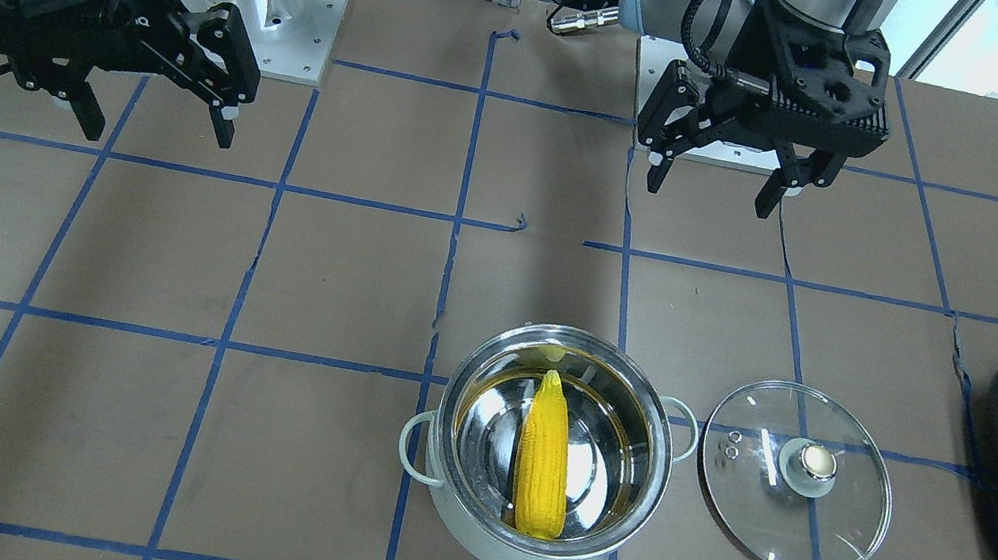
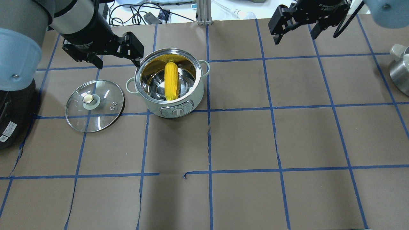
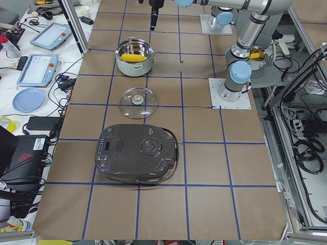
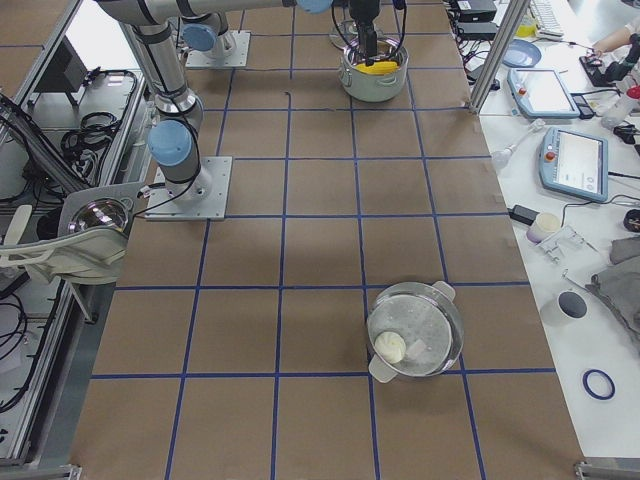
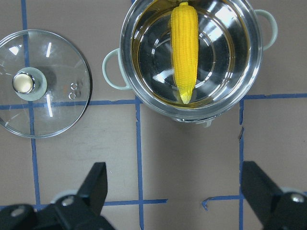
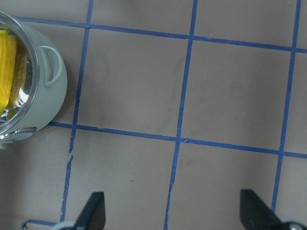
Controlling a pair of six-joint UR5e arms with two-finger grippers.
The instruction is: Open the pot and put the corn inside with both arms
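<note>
Taking the overhead view from its left, the glass lid (image 2: 95, 105) is lying flat on the worktop (image 2: 239, 137), just beside the pot (image 2: 191, 92). Our left pincer (image 2: 117, 62) is hanging raised on the robot's side of both, jaws apart and empty. The corn (image 2: 171, 80) is lying inside the pot, its tapered tip pointing back toward us. Our right pincer (image 2: 295, 33), also apart and empty, is hanging well off to the right, so we are judging the left arm the nearer.

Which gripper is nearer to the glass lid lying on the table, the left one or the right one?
Left. The left gripper hangs raised near the lid and pot; the right gripper is raised far off, on the pot's other side.
</note>
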